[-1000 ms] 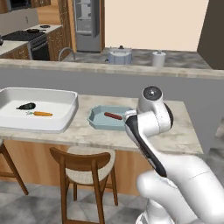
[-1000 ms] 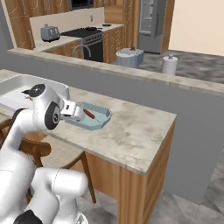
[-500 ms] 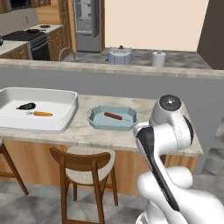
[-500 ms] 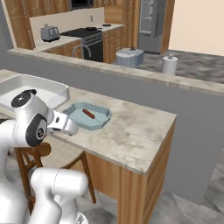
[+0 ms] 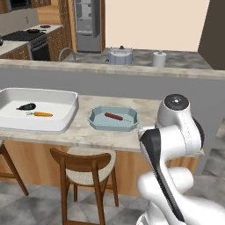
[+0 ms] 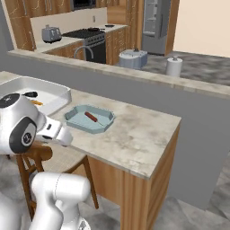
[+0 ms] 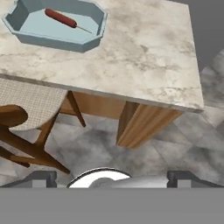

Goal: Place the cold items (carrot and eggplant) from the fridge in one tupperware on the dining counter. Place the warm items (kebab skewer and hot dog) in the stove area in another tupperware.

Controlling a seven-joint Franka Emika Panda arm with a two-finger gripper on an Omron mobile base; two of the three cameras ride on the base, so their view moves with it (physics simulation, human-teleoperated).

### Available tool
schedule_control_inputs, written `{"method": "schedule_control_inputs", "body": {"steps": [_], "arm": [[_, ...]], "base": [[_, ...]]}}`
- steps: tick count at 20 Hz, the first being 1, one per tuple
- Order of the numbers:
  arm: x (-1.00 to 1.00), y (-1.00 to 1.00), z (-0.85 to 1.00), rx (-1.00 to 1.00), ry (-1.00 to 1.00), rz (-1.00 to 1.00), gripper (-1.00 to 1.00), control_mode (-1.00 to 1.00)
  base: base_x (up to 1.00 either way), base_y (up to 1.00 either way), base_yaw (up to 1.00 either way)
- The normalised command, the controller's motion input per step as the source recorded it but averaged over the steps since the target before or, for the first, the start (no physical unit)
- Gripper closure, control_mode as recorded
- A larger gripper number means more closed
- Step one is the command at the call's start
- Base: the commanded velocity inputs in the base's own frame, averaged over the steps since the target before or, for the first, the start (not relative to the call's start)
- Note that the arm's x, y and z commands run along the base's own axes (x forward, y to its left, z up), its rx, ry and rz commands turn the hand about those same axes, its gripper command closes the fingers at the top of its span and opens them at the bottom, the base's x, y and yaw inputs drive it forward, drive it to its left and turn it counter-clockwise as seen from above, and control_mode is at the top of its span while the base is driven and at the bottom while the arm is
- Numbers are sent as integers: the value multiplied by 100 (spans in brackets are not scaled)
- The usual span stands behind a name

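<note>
A pale blue tupperware (image 5: 113, 119) (image 6: 89, 119) (image 7: 59, 26) sits on the dining counter (image 5: 83, 132). In it lies the red kebab skewer (image 5: 114, 116) (image 6: 91, 117) (image 7: 61, 18). To its left, a large white tupperware (image 5: 37, 110) (image 6: 45, 92) holds the dark eggplant (image 5: 26, 106) and the orange carrot (image 5: 42, 114). My gripper (image 7: 112, 178) is open and holds nothing. It hangs off the counter's front edge, back from the blue tupperware, looking down at the counter corner and the floor. The hot dog is out of view.
A wooden chair (image 5: 83, 160) (image 7: 17, 118) stands under the counter, just below the blue tupperware. Behind the raised back ledge stand a pot (image 5: 120, 56) and a paper towel roll (image 5: 159, 59). Stove (image 5: 30, 37) and fridge (image 5: 88, 19) stand far behind.
The arm has swung back from over the blue tupperware, toward the base and to the right. The gripper stays open. Nothing on the counter has moved.
</note>
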Motion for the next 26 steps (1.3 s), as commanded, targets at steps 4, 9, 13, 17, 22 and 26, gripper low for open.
{"method": "schedule_control_inputs", "body": {"steps": [4,9,13,17,22,26], "arm": [[-19,-7,-4,3,-3,-10,-100,100],[0,0,0,0,0,0,-100,100],[0,0,0,0,0,0,-100,100],[0,0,0,0,0,0,-100,100],[0,0,0,0,0,0,-100,100],[0,0,0,0,0,0,-100,100]], "base": [[-60,-37,-37],[-43,-86,-54],[-15,-100,-35],[0,-100,-28],[31,-98,-10],[80,-80,0]]}}
